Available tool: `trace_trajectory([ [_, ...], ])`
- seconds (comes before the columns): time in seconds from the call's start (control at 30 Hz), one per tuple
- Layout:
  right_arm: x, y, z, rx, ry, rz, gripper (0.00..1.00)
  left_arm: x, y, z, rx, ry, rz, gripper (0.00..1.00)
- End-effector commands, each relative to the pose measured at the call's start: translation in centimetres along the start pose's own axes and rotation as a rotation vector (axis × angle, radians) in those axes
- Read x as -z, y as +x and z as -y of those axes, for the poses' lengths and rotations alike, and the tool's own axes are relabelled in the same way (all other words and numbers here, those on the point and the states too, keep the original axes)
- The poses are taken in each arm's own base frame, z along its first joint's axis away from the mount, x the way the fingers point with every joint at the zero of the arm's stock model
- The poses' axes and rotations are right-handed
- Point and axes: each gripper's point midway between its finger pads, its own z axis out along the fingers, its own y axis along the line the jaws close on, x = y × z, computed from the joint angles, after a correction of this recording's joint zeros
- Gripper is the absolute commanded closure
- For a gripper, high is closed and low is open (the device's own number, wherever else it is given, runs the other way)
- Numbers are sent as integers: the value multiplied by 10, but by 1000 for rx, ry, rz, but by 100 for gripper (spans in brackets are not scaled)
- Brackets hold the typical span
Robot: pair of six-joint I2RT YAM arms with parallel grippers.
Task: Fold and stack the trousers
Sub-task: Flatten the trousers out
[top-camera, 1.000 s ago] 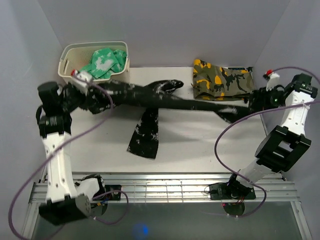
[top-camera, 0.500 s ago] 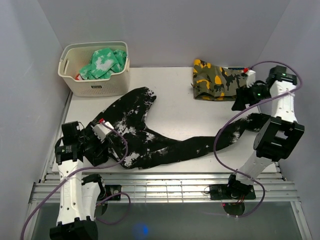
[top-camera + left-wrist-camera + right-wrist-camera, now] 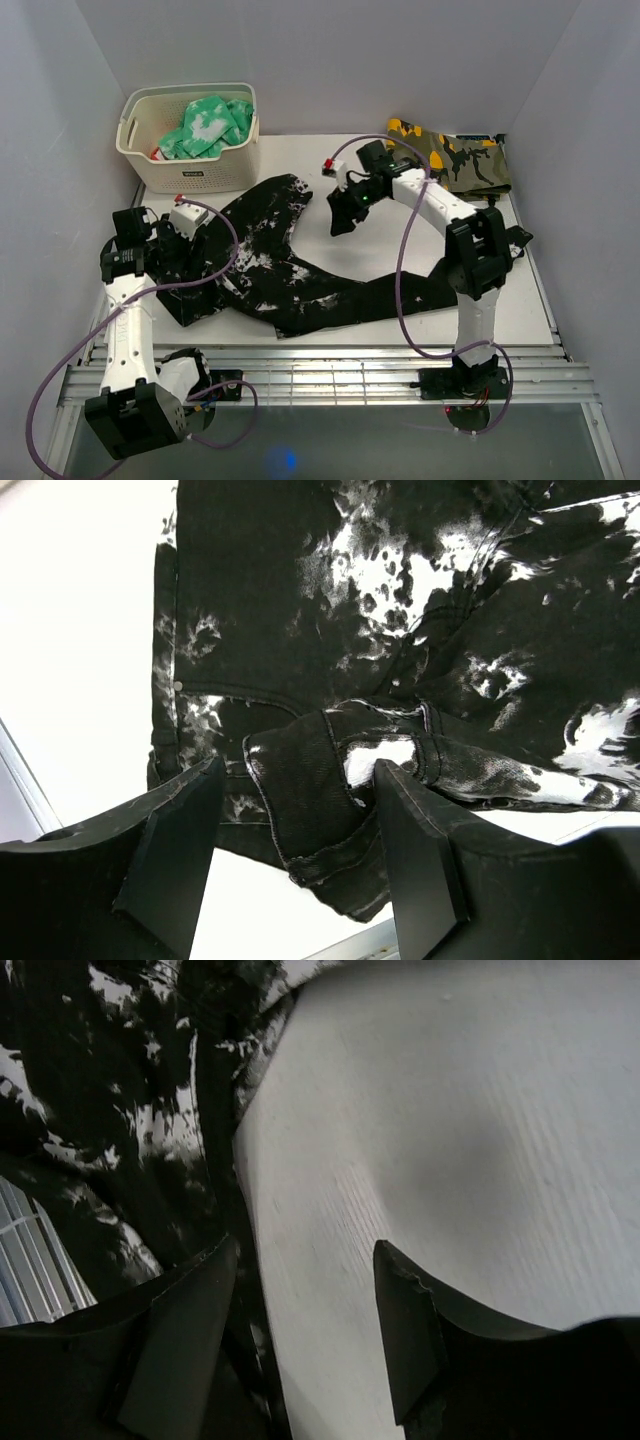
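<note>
The left gripper (image 3: 298, 772) hangs wide open over a rumpled fold of the trousers (image 3: 290, 280), gripping nothing. The right gripper (image 3: 305, 1250) is open too and empty, above bare table (image 3: 300, 160) just beside the cloth's edge. The trousers are black with white splatters, sprawled in a crooked curve across the table from the left to the right edge. Far left, a cream basket (image 3: 190, 178) holds a green-and-white garment (image 3: 205, 122).

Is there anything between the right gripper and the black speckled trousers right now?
Nothing visible does. The right gripper hangs open over bare table, and the trousers lie right beside it with no object between. The camouflage garment lies at the far edge, off that path.
</note>
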Motion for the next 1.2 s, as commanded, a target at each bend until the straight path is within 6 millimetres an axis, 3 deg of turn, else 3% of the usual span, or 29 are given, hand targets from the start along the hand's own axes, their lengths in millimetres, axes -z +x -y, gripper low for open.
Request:
trace_trajectory([
  [0.0, -44, -15, -4, -19, -28, 15, 37, 4, -3, -4, 31, -28, 3, 29],
  [0.07, -69, -19, -10, -32, -57, 30, 38, 1, 7, -4, 33, -36, -26, 30],
  [0.17, -90, -31, -13, -67, -84, 81, 40, -1, 14, -1, 41, -33, -42, 31],
  [0.27, -112, -27, -18, -140, -133, 88, 44, -2, 17, -2, 48, -36, -53, 32],
  [0.5, -133, -31, -33, -247, -278, 137, 58, -5, 24, -3, 51, -42, -75, 33],
  [0.7, -144, -18, -50, -272, -330, 104, 60, -6, 27, -3, 55, -46, -81, 34],
  [1.0, -159, -2, -51, -275, -316, 68, 66, -7, 25, -6, 56, -53, -78, 34],
  [1.13, -167, 6, -51, -268, -304, 49, 72, -7, 26, -7, 54, -59, -80, 34],
  [1.17, -168, 7, -50, -269, -299, 47, 82, -7, 26, -8, 51, -64, -81, 35],
])
